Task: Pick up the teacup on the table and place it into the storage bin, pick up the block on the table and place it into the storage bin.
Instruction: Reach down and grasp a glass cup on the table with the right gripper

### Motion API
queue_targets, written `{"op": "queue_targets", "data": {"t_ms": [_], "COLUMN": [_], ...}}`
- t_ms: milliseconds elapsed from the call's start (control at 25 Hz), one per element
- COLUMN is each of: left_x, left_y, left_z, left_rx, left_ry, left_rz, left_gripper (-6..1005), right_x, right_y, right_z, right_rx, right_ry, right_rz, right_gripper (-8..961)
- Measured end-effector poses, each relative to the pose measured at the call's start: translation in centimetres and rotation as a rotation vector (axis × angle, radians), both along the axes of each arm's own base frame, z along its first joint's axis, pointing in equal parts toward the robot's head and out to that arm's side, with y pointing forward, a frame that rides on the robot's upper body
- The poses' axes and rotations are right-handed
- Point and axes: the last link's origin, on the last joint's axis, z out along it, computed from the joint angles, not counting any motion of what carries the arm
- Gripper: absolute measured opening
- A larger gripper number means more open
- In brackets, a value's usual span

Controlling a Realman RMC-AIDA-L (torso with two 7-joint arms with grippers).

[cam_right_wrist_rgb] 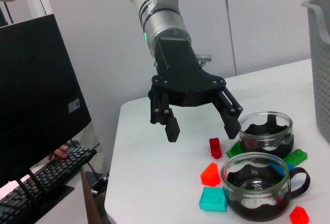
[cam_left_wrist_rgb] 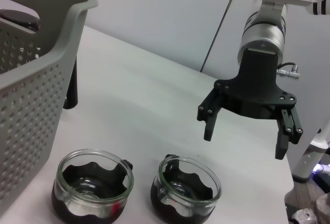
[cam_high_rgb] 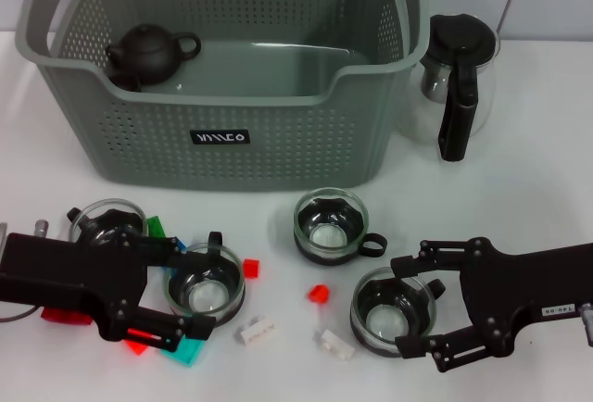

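1. The storage bin [cam_high_rgb: 232, 133] sits at the table's far edge and holds only a dark teapot [cam_high_rgb: 148, 53] and another small dark object at its left; I see no teacup or block inside, so nothing looks done yet.
2. The left gripper [cam_high_rgb: 171, 295], fingers spread, flanks a teacup [cam_high_rgb: 205, 281] near the front left corner.
3. The right gripper [cam_high_rgb: 415, 305], fingers spread too, flanks another teacup [cam_high_rgb: 393, 307] at the front right.
4. Blocks, such as a red block [cam_high_rgb: 319, 294], lie scattered between them along the front edge.
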Motion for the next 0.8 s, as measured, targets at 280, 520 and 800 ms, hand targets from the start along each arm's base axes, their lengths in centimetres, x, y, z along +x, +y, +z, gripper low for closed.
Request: {"op": "queue_targets", "data": {"t_ms": [280,520,800], "left_x": [0.0,0.0,-0.1], "left_y": [0.0,0.2,0.4], "left_z": [0.0,0.0,0.6], "left_rx": [0.003,0.007,0.036], "left_ry": [0.0,0.001,-0.02], "left_rz": [0.0,-0.001,0.029], "left_gripper": [860,860,860], "right_x": [-0.1,-0.1,-1.5], "right_y": [0.2,0.2,0.4], "right_z": [0.1,0.1,0.8], "right_rx": [-0.001,-0.003,-0.082], "right_ry": [-0.005,-0.006,0.0], "right_rz": [-0.007,-0.004,-0.053], "right_gripper": [947,946,945]}}
